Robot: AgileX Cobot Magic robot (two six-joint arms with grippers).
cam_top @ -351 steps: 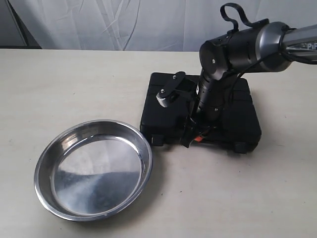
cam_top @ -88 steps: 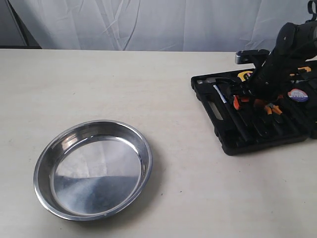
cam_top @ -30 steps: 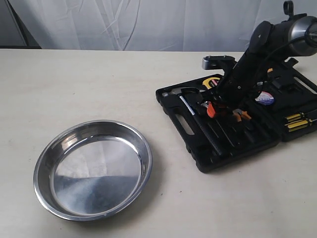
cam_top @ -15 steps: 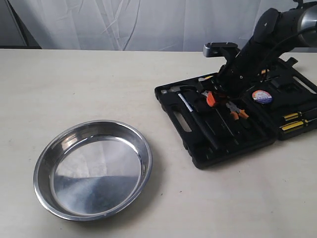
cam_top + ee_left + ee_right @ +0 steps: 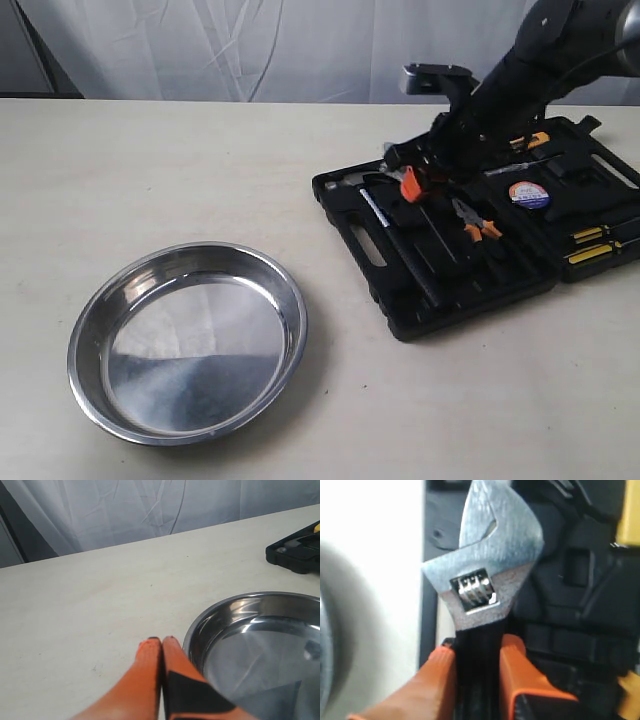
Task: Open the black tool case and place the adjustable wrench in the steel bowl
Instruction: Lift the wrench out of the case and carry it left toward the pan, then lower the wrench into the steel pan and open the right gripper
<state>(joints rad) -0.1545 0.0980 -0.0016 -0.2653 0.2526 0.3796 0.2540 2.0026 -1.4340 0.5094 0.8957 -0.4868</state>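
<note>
Now, exterior view, left to right. Steel bowl [image 5: 75, 345] sits at 7 o'clock on the table [image 5: 200, 160], empty and in the same spot as in all 4 earlier shots. Left gripper [image 5: 161, 641] hangs low just beside the bowl's rim [image 5: 200, 625], orange fingers pressed together on nothing.

Black tool case [image 5: 480, 295] lies open at 3 o'clock, and has not shifted in the last 0.5 s. Hammer [image 5: 405, 250] and orange pliers [image 5: 470, 218] remain in the tray.

Change: 0.5 s ago the right gripper [image 5: 412, 180] was down among the tools; it has since risen and drifted toward the case's 10 o'clock corner. The right wrist view shows why: its 2 pads pinch the black handle of the adjustable wrench [image 5: 485, 570], silver head sticking out past the fingertips, clear above the tray.

Judgement: opening done, pick done. What is left is the carry toward 8 o'clock and the release over the bowl. The grip is on the handle alone, so the head may swing.
</note>
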